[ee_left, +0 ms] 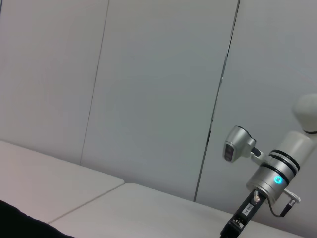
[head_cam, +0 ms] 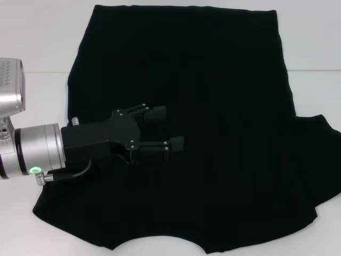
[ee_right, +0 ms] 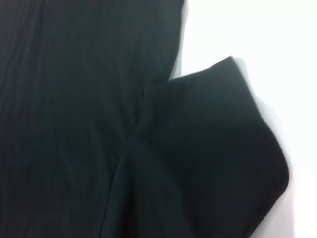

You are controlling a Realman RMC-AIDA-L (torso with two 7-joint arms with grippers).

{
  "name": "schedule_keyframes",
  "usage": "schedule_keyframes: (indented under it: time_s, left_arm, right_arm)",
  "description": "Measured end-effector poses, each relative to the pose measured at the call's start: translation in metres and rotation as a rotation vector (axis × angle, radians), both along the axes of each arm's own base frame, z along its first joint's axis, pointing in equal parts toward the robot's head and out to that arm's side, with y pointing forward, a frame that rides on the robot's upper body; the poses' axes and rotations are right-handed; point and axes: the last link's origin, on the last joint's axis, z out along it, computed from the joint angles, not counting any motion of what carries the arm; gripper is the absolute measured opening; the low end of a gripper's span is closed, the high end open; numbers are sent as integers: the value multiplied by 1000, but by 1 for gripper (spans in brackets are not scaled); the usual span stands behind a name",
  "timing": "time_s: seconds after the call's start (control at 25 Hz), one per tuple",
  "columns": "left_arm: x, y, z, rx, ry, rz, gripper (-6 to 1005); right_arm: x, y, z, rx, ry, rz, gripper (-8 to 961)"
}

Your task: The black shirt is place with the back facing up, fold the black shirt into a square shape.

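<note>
So the black shirt (head_cam: 213,96) is spread flat on the white table (head_cam: 37,90), taking up most of what the head camera sees; the curved neckline sits at the near edge, closest to the robot, and the straight hem runs along the far side. On the robot's right side a short sleeve (head_cam: 319,138) sticks out past the body of the shirt; on the left side I can't make out a matching sleeve, the edge just runs down in a slanted line.

The left gripper (head_cam: 169,128) reaches in from the left and hangs over the left half of the shirt, roughly mid-way between hem and neckline; its two black fingers (head_cam: 156,113) are spread with a clear gap between them and nothing sits in that gap; whether the tips touch the fabric I can't tell, black on black.

The left wrist camera mostly looks out across the room; grey wall panels (ee_left: 148,89), a stretch of table, a tiny corner of the shirt (ee_left: 15,218), and the other arm (ee_left: 277,173) with a blue light on it, standing off at the far side.

The right gripper itself shows up only in part, at the bottom of the left wrist view; its wrist camera looks down on the sleeve (ee_right: 218,139) and the seam where it meets the body, with white table (ee_right: 257,29) beyond; its jaws are shut.
</note>
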Motion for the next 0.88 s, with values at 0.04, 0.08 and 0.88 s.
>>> schedule_keyframes:
  time_s: [0.04, 0.08, 0.88]
  left_arm:
    - [0, 0, 0, 0, -2, 1, 918]
    - [0, 0, 0, 1, -6, 2, 918]
    - [4, 2, 0, -16, -25, 22, 912]
  right_arm:
    - [2, -1, 2, 12, 4, 2, 9]
    - [3, -1, 4, 23, 7, 4, 9]
    - [-29, 30, 4, 70, 20, 161, 7]
